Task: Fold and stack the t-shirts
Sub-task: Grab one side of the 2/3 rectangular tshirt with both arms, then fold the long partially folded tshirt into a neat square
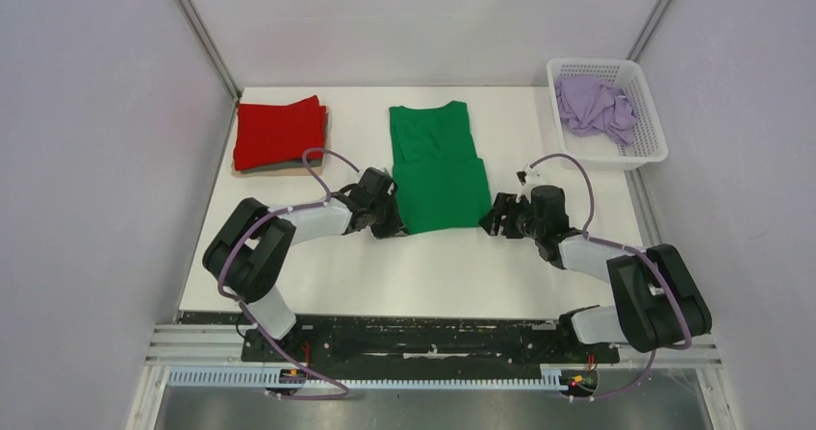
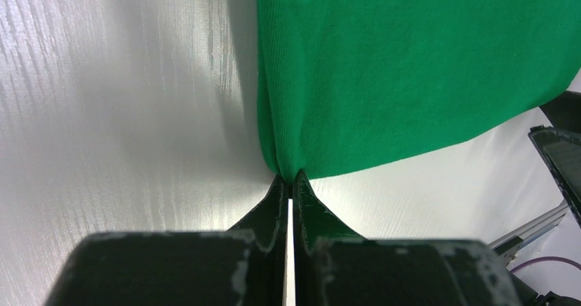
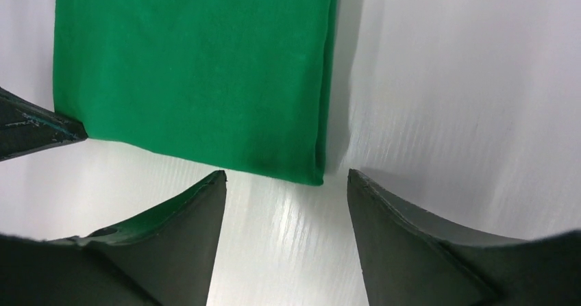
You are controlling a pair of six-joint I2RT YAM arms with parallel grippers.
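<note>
The bright green t-shirt [image 1: 438,167] lies flat mid-table, folded into a long strip, neck at the far end. My left gripper [image 1: 394,226] is shut on its near left corner [image 2: 291,157], with fabric pinched between the tips. My right gripper [image 1: 489,221] is open just short of the shirt's near right corner [image 3: 301,169], jaws spread either side of it and touching nothing. The red t-shirt [image 1: 279,132] lies folded at the far left on a darker folded piece. The pale lilac t-shirt [image 1: 595,105] is crumpled in the basket.
The white lattice basket [image 1: 647,151] stands at the far right corner. Grey walls close in the white table [image 1: 385,276] on both sides and at the back. The arm bases and a rail run along the near edge.
</note>
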